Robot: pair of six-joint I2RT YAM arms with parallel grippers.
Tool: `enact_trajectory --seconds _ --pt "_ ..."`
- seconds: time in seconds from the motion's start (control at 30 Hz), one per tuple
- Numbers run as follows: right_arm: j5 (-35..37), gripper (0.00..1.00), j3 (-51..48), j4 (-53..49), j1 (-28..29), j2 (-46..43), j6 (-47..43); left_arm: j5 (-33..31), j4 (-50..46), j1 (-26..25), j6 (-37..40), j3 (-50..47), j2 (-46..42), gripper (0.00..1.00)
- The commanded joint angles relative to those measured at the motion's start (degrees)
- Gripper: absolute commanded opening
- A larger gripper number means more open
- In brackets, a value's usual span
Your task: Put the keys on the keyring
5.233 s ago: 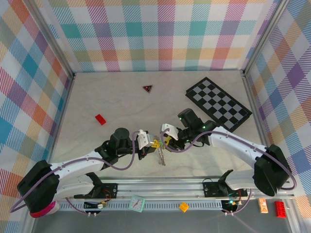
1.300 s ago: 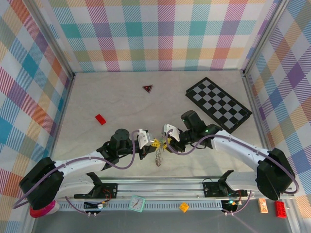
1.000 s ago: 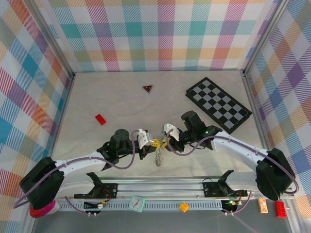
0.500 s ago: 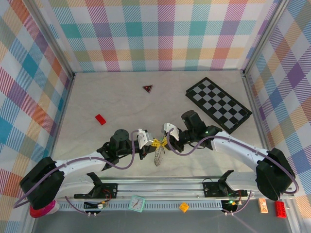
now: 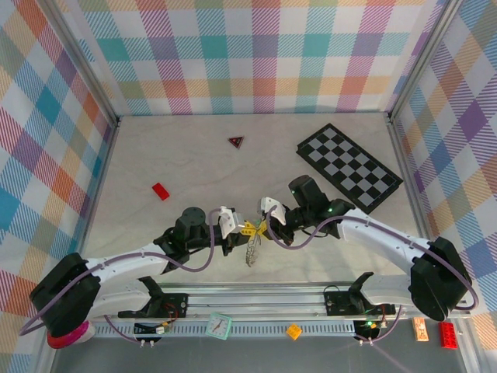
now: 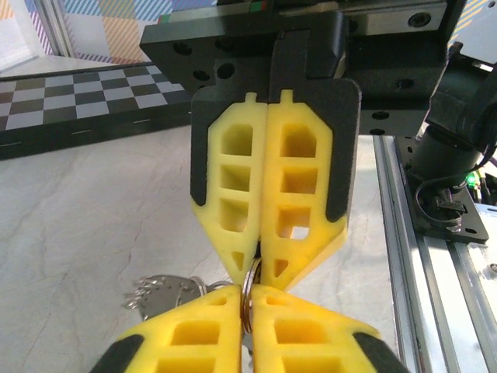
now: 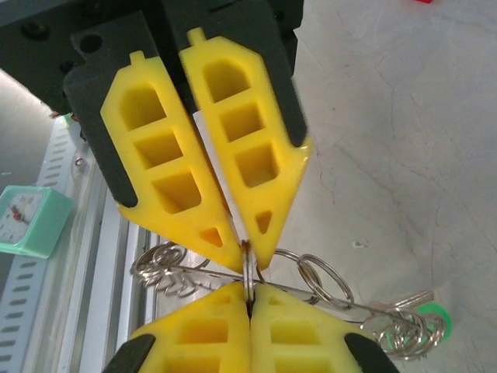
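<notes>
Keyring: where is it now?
Top view, front centre: the keyring is pinched between the left tool and right tool tips, keys trailing toward the near edge.

- A pale, marbled bench (image 5: 194, 167) spreads across the middle of the top view, evenly and brightly lit.
- Pastel plaid walls (image 5: 256, 54) close it in at the top, left and right of the frame.
- Silver metal posts (image 5: 81, 62) run down the upper corners.
- A slotted aluminium rail (image 5: 256, 298) crosses the bottom edge.
</notes>
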Motion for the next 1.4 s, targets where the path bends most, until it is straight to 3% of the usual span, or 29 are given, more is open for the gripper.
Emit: enact_trajectory --seconds 0.0,0.33,0.77,0.9,1.1,1.37 --pt "1.04 0.0 5.03 -8.82 0.76 0.36 -5.15 -1.31 -6.22 -0.12 2.48 1.95 -2.05 0.15" --pt "8.2 0.0 13.44 -20.8 4.11 4.15 -12.26 1.16 -11.14 -0.09 4.68 5.05 -1.61 0.2" --pt "11.23 0.0 17.97 -22.62 7.48 7.79 -14.62 2.93 -10.56 -0.06 4.86 6.16 0.25 0.13" --pt "9.71 0.0 15.8 -19.75 7.27 5.8 -13.26 3.24 -10.51 -0.08 4.83 6.03 0.27 0.0" --pt "1.26 0.24 7.54 -9.39 1.98 -0.77 -5.68 3.37 -5.85 -0.04 2.4 3.74 -0.09 0.0" --pt "-2.02 0.3 -2.51 3.65 -0.7 -3.79 1.92 2.85 11.12 0.03 -3.71 -2.34 1.33 0.0"
